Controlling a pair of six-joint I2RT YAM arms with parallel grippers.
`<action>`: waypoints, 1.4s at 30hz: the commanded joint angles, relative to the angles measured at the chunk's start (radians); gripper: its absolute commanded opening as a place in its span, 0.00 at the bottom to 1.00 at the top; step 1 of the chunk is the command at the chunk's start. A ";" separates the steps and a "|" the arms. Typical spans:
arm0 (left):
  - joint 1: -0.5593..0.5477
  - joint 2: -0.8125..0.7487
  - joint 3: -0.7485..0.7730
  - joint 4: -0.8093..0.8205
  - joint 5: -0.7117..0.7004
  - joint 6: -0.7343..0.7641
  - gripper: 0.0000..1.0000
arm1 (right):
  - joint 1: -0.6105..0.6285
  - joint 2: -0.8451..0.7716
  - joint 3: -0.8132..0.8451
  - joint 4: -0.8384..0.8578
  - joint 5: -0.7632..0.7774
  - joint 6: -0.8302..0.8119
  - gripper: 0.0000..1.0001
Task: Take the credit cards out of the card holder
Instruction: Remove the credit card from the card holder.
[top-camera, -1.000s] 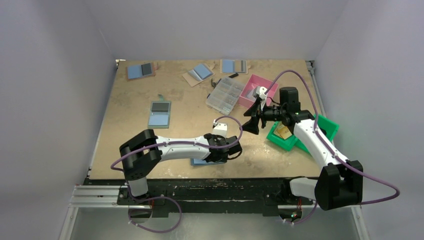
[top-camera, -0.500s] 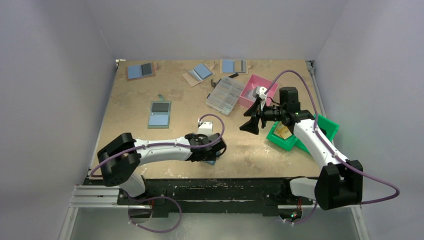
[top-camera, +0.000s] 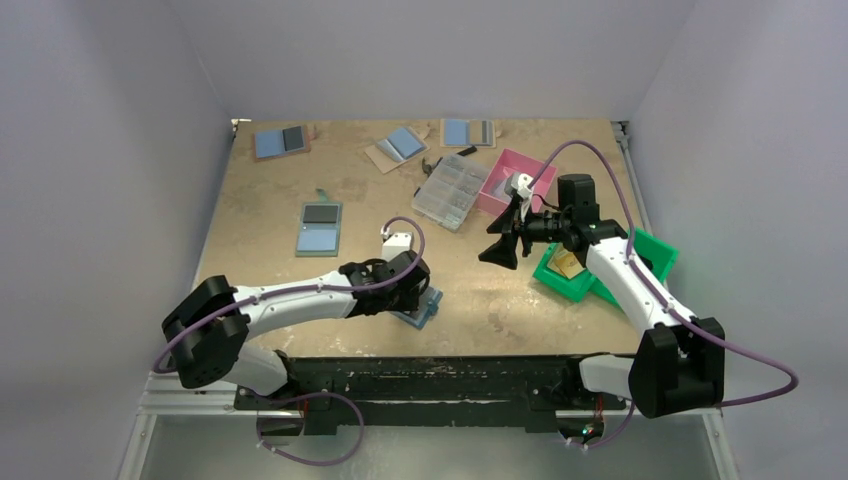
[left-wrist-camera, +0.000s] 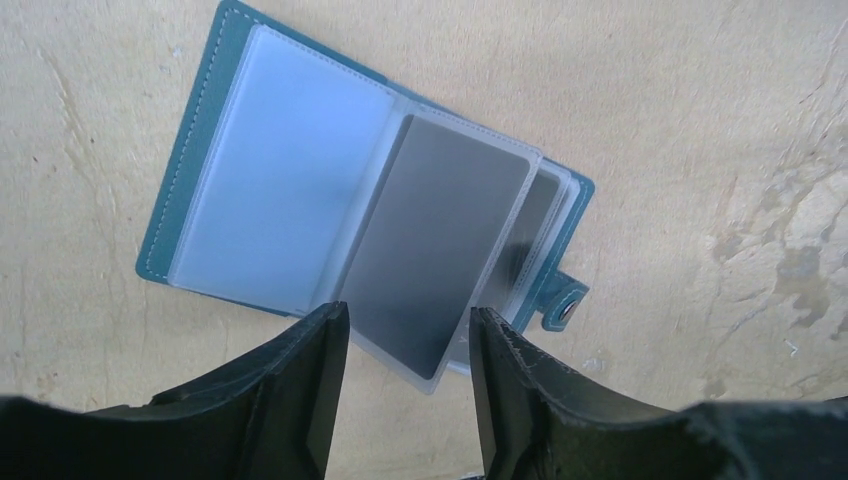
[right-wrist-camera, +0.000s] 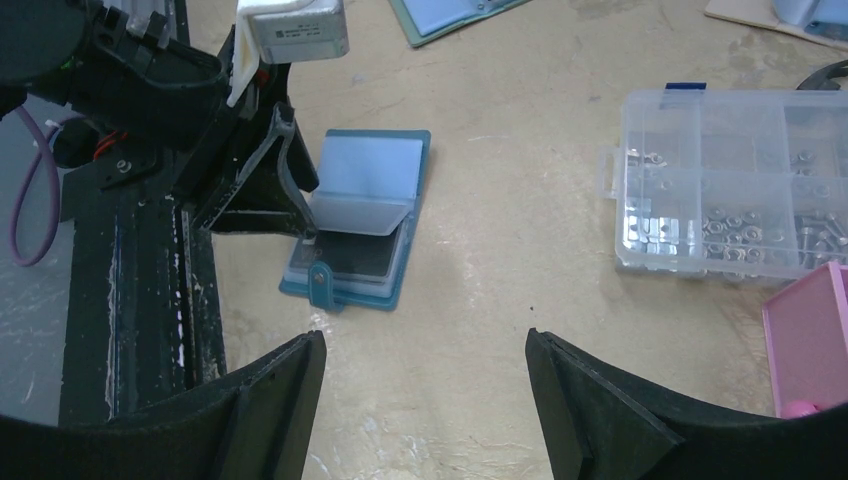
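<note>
The card holder (left-wrist-camera: 270, 190) lies open near the table's front edge, its teal rim and snap tab showing; it also shows in the top view (top-camera: 428, 308) and the right wrist view (right-wrist-camera: 385, 165). A clear sleeve with a grey credit card (left-wrist-camera: 440, 250) stands lifted off the stack. My left gripper (left-wrist-camera: 408, 325) is open, one finger on each side of the sleeve's lower corner, not pinching it. Further cards lie under that sleeve (right-wrist-camera: 355, 258). My right gripper (right-wrist-camera: 425, 345) hangs open above bare table, right of the holder, with nothing in it.
A clear organiser box (top-camera: 450, 190), a pink bin (top-camera: 515, 180) and a green bin (top-camera: 590, 270) are on the right. Another blue holder with a black panel (top-camera: 320, 227) lies to the left, and several more holders (top-camera: 400, 147) line the back. The black rail (right-wrist-camera: 130, 300) is close in front of the holder.
The left arm has swung left and drawn back, so the holder now shows at its gripper's right side. Its jaws have narrowed a little. The right arm has not moved.
</note>
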 joint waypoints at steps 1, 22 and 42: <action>0.027 -0.034 -0.010 0.056 0.027 0.094 0.50 | 0.007 -0.002 0.000 0.012 -0.008 -0.006 0.81; 0.095 -0.015 0.026 0.016 -0.027 0.201 0.33 | 0.008 0.004 0.001 0.007 -0.008 -0.009 0.81; 0.124 0.097 0.130 0.019 -0.093 0.384 0.17 | 0.010 0.007 0.004 -0.001 -0.006 -0.013 0.82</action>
